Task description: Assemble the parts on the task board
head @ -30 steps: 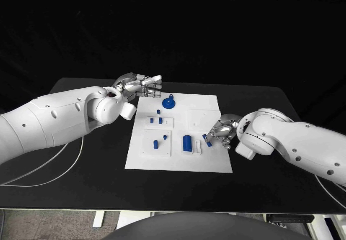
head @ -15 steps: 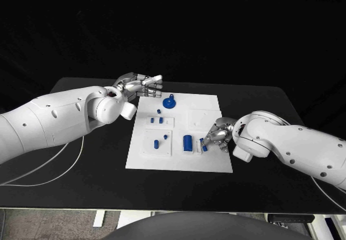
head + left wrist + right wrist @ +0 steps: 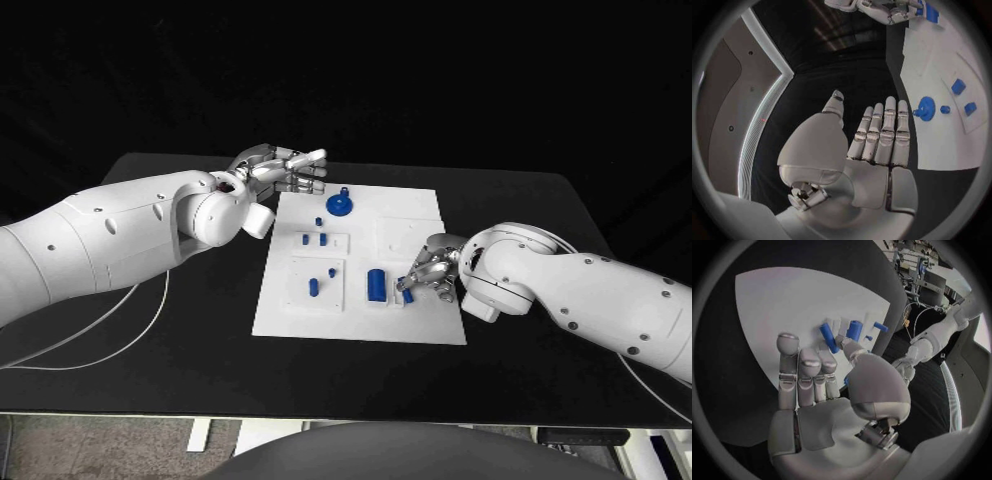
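Right hand (image 3: 433,270) slid further left over the task board (image 3: 411,215), toward the blue parts at its 5 o'clock; a blue part (image 3: 408,295) sat at its fingers, grip unclear. Left hand (image 3: 277,167) stayed at the board's 11 o'clock corner, fingers straight together, empty.

Left hand (image 3: 283,165) hovers flat with fingers together; right hand (image 3: 433,268) reaches down, fingers curled.

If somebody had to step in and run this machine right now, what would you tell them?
Left hand: open, fingers straight, hovering at the task board's far left corner, holding nothing.
Right hand: over the board's right edge; whether it holds a small blue part I cannot tell.
On the board: round blue gear, blue cylinder, several small blue pieces.
Assembly unfinished.
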